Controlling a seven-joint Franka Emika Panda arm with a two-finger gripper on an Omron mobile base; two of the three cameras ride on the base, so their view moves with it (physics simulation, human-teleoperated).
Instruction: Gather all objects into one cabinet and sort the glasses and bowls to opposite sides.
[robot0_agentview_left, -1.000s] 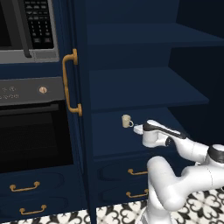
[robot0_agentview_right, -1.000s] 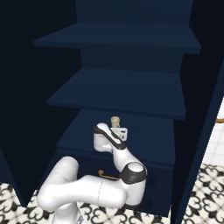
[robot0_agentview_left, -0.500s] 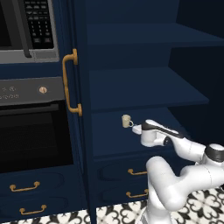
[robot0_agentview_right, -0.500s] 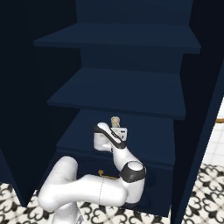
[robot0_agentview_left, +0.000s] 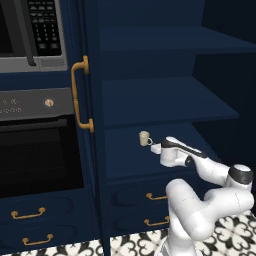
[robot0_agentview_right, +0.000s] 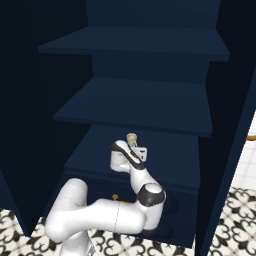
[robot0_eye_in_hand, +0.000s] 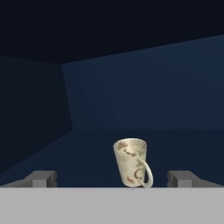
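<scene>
While the gripper (robot0_eye_in_hand: 113, 178) is spread wide, the cream mug (robot0_eye_in_hand: 131, 162) stands ahead of its fingertips, bare shelf (robot0_eye_in_hand: 183, 144) around.

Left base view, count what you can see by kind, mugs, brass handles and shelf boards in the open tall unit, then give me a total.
Cream mugs: 1, the cream mug on the lowest shelf.
Brass handles: 5, counting the tall door handle and four drawer pulls.
Shelf boards: 3.
Total: 9
</scene>
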